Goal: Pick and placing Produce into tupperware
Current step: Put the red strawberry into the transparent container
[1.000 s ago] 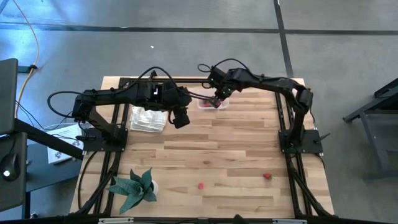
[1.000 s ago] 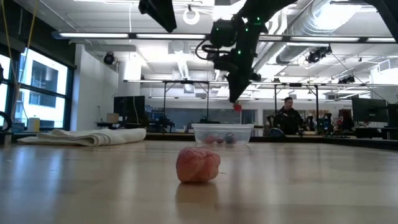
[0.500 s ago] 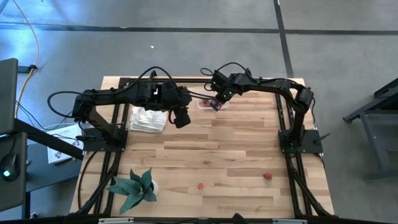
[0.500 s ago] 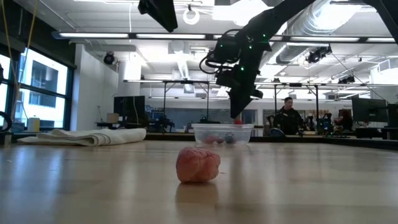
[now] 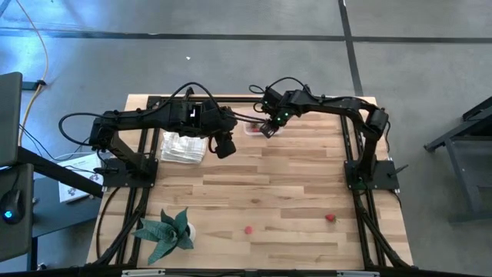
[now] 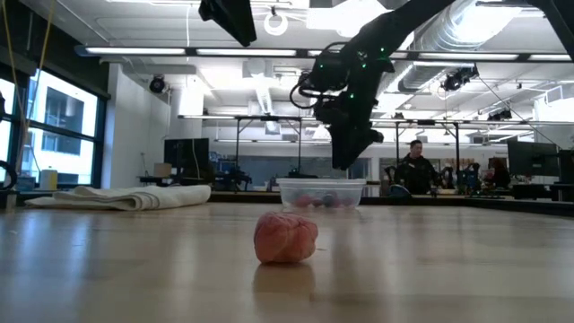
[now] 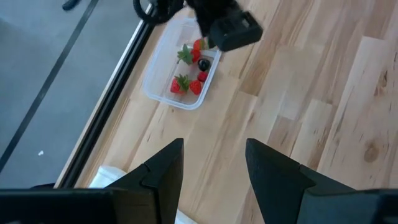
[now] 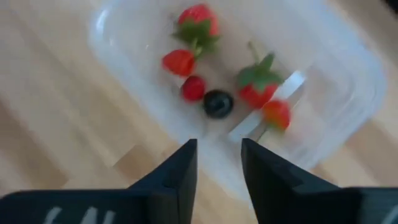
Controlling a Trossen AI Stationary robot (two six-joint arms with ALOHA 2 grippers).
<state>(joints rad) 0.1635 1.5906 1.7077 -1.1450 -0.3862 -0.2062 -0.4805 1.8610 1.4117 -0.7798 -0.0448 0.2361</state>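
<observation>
The tupperware (image 5: 254, 128) is a clear plastic box at the table's far edge, resting on its base. In it lie several red produce pieces and one dark berry (image 8: 218, 103). One red piece (image 8: 275, 114) shows blurred near the container's wall. My right gripper (image 8: 217, 162) hangs just above the tupperware (image 8: 323, 81), pointing steeply down, open, with nothing between its fingers. My left gripper (image 7: 214, 168) hovers high over the table, left of the tupperware (image 7: 163, 87), open and holding nothing. More produce lies on the table near the front edge: a red piece (image 5: 248, 228) and another (image 5: 330, 218).
A folded white cloth (image 5: 183, 146) lies at the far left and a green leafy plant (image 5: 165, 231) stands at the near left corner. In the low view a pinkish red piece (image 6: 285, 238) sits in front of the tupperware (image 6: 321, 193). People stand in the room beyond the table.
My right gripper has come down toward the tupperware and tipped a little, carrying a red piece at its fingertips. It has let go of the piece, which has dropped into the tupperware.
</observation>
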